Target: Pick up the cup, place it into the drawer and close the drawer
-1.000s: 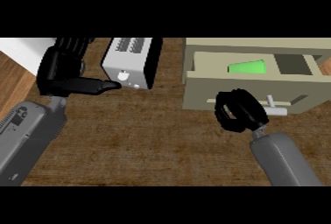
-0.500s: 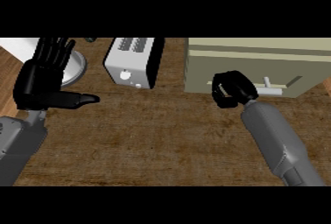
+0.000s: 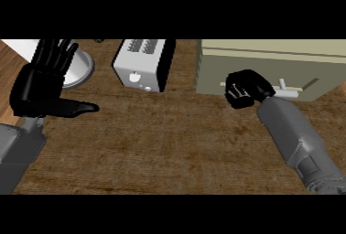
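Right hand: the black right hand [image 3: 245, 89] sits at the front of the drawer [image 3: 270, 68], its fingers curled into a fist with nothing seen inside them; its knuckles are up against the pale front panel.
Right forearm: the grey forearm [image 3: 297, 137] runs from the lower right edge of the head view up and leftward to that hand.
Drawer: the beige box stands at the upper right of the counter [image 3: 175, 141]; its front looks flush with the body, so it reads as closed.
Handle: a pale bar handle [image 3: 287, 93] sticks out of the drawer front just to the right of the fist; I cannot tell whether the hand touches it.
Cup: it does not show anywhere in the head view, and with the drawer pushed in I cannot tell where it lies.
Left hand: the left hand [image 3: 42, 89] rests at the left edge, fingers straight and pointing up, thumb stuck out to the right, holding nothing.
Toaster: a white toaster [image 3: 142, 64] stands between the two hands, near the back of the counter, well apart from both.
White object: a white object with a round base stands just behind the left hand's fingers, partly hidden by them.
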